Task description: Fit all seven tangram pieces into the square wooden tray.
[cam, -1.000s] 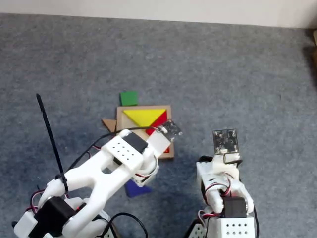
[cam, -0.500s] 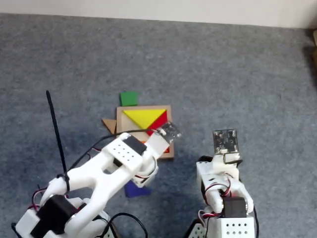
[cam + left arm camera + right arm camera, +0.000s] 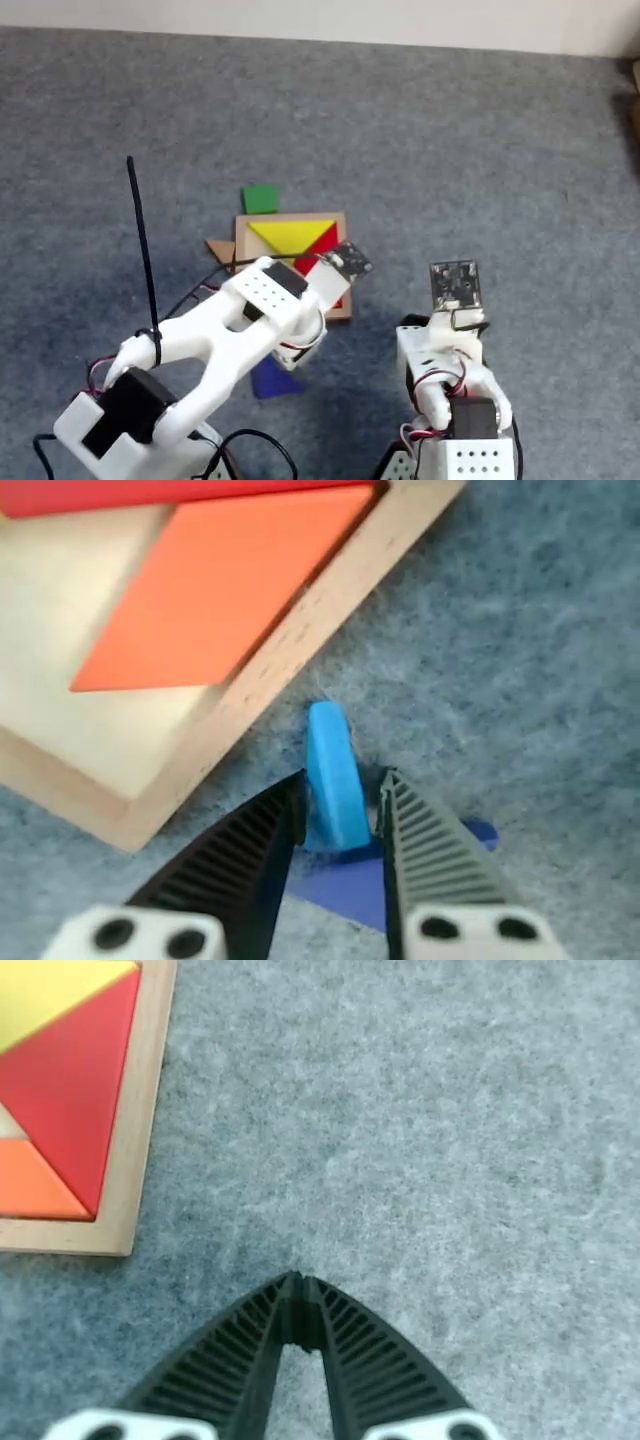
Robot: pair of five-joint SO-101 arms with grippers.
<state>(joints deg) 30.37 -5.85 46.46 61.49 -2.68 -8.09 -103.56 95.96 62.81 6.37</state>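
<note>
While the left gripper (image 3: 340, 788) is hanging just off a corner of the square wooden tray (image 3: 300, 640) on the robot's side, its two black jaws are closing on a light blue piece (image 3: 333, 770) that is standing up on its edge between them, out over the grey carpet (image 3: 450, 130) and outside the tray's rim. Right beneath it, a dark blue piece (image 3: 345, 890) is lying flat on the carpet, near the tray. Inside the tray, an orange piece (image 3: 225, 585) is sitting against the frame by that corner, a red piece (image 3: 60, 1080) is lying next to it, and a yellow triangle (image 3: 285, 237) is filling the far side, while bare wood is showing beside the orange one. Up in the high view, a green piece (image 3: 260, 198) is resting on the carpet just beyond the tray's far edge, and a brown piece (image 3: 218, 248) is poking out beside the tray on the left arm's side. The right gripper (image 3: 300, 1305) is hovering low over bare carpet, its jaws pressed together on nothing, off to the side of the tray
</note>
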